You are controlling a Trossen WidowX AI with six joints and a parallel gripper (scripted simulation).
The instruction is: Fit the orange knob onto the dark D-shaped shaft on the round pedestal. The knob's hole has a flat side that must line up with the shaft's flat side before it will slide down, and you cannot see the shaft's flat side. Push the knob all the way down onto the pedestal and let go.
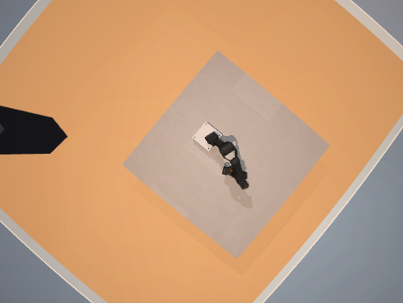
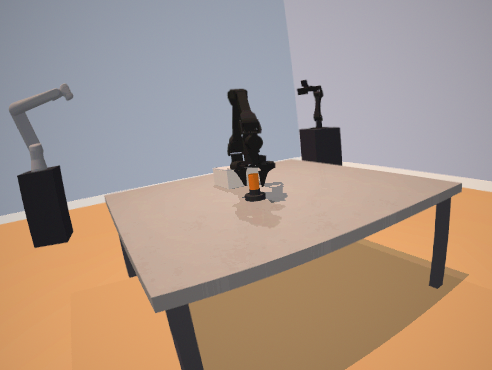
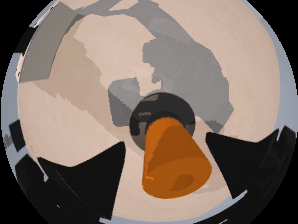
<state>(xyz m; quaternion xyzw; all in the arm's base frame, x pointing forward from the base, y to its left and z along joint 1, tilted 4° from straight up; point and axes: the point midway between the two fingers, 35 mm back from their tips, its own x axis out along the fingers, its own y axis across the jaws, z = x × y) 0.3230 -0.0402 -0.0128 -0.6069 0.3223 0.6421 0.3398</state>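
Observation:
The orange knob (image 1: 231, 171) (image 2: 254, 181) (image 3: 175, 160) stands upright over the dark round pedestal (image 2: 255, 198) (image 3: 175, 103). A short dark narrower part shows between the knob's lower end and the pedestal's wide base in the exterior view; whether the knob is fully seated cannot be told. The shaft's flat side is hidden. My gripper (image 2: 254, 185) (image 3: 168, 141) is open, pointing down, with one black finger on each side of the knob. In the wrist view a gap shows between the knob and each finger.
A white block (image 1: 201, 135) (image 2: 227, 178) is at the arm's base, behind the pedestal in the exterior view. The grey table (image 1: 164, 164) (image 2: 325, 215) bears the arm. Two other arms (image 2: 37, 100) (image 2: 318, 102) stand on dark stands beyond the table.

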